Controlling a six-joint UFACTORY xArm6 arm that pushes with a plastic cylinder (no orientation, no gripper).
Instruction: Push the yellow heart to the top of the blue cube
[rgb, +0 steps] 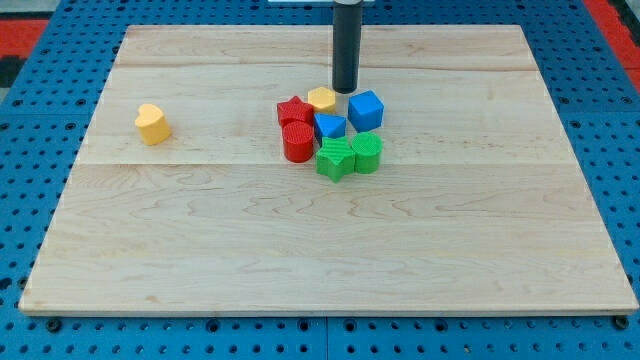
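The yellow heart lies alone on the wooden board at the view's left. The blue cube sits at the right side of a cluster near the board's middle top. My tip stands just above and left of the blue cube, right beside a yellow block. The tip is far to the right of the yellow heart and not touching it.
The cluster also holds a red star, a red cylinder, a small blue block, a green star and a green cylinder. The board lies on a blue pegboard.
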